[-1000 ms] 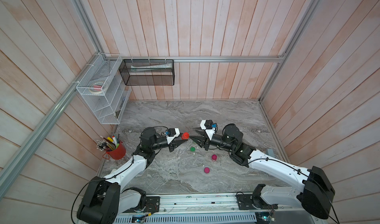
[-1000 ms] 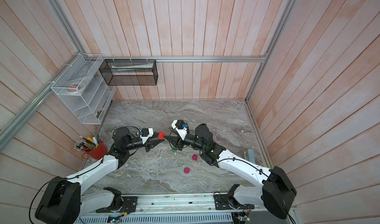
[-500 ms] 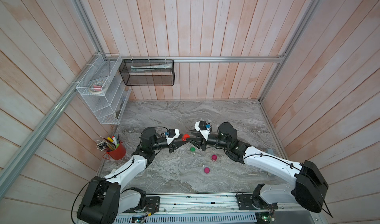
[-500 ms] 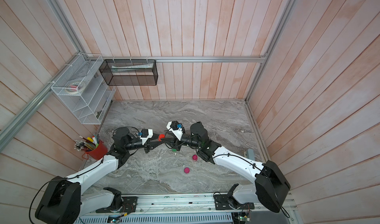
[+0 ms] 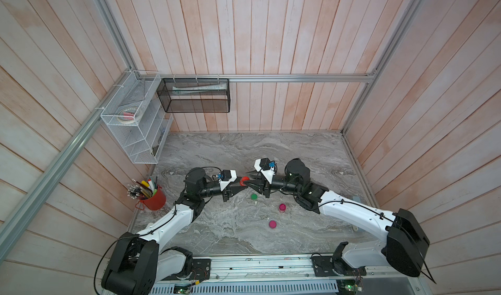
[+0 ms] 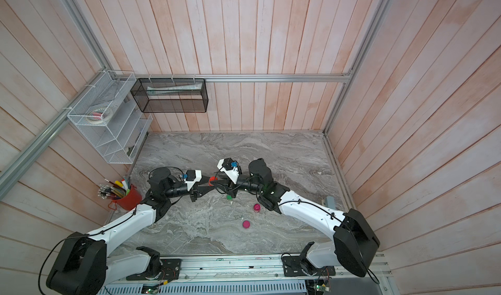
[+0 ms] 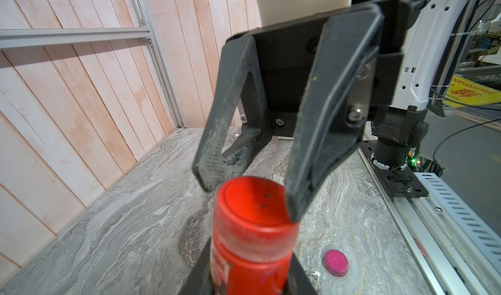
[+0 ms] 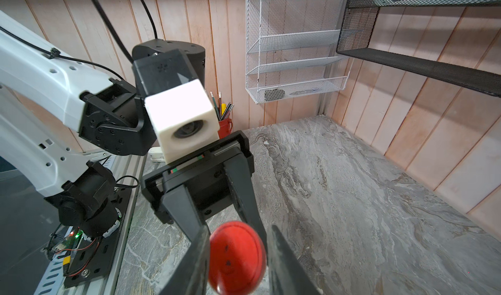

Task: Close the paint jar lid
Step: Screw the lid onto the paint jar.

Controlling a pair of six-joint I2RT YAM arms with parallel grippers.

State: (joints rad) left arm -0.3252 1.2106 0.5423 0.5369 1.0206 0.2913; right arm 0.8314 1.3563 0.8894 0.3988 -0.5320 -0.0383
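The red paint jar is held off the table, roughly upright, with my left gripper shut on its body. Its red lid sits on the jar's mouth and faces up. My right gripper has come in from the opposite side, and its two fingers flank the lid's rim, pressed against it or within a hair of it. In the left wrist view the right gripper straddles the lid. Both top views show the two grippers meeting at the jar over mid-table.
On the marble table lie a small green pot, a pink pot and a loose pink lid. A red cup of pencils stands at the left. A white wire shelf and black mesh basket hang on the walls.
My right gripper has moved left onto the red lid and its jaws have narrowed around it. The left gripper has stayed still, holding the jar.
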